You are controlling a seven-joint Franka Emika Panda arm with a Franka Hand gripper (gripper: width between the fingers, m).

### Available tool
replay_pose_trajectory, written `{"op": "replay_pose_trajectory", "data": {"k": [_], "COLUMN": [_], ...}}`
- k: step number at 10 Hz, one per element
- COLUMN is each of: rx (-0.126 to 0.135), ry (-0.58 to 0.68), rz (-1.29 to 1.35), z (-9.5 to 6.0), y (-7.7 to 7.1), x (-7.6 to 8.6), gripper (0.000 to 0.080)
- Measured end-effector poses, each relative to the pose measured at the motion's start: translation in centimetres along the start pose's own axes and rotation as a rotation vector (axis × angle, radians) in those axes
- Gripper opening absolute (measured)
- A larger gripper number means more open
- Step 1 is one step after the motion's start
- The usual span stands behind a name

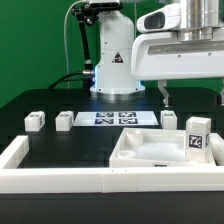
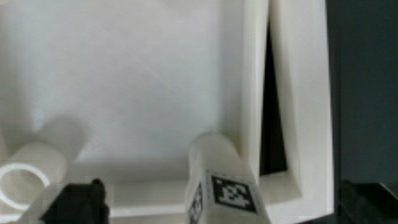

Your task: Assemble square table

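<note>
One leg (image 1: 196, 124) stands on the tabletop (image 1: 140, 152); I make out just a black-white tag (image 1: 196, 141) on it. Gripper (image 2: 222, 198) hangs above, spread wide, holding nothing. Tabletop lies on the worktop (image 1: 60, 142) against the rail (image 1: 50, 181).

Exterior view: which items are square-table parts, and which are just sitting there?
Job parts:
- square tabletop panel
- far-left leg block
- second leg block, next to it
- third leg block, at the exterior view's right of the marker board
- tagged leg block, at the panel's right end

Not parts:
- marker board
- long white rail
</note>
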State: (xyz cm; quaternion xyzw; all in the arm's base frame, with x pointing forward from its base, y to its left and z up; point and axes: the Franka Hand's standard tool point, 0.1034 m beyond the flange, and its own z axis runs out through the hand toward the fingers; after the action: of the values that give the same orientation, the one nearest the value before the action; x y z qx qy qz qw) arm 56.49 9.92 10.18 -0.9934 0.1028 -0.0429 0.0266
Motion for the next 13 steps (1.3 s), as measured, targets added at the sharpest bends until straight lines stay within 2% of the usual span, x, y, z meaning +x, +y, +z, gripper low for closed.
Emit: {"op": "replay_pose_trajectory", "data": {"k": [1,4,7,13], "rx": [0.0,0.002,0.007,-0.002], "ry": [-0.001,0.012,0.018,-0.016], "rz": [-0.005,-0.101,-0.143,-0.151], "z": [0.1,1.0,1.9,2.5], "y": [0.1,1.0,0.8,1.6], "x": [-0.4,-3.8,-7.0,-10.0], "gripper": [0.0649,0.0649,0.0649,0.0649]}}
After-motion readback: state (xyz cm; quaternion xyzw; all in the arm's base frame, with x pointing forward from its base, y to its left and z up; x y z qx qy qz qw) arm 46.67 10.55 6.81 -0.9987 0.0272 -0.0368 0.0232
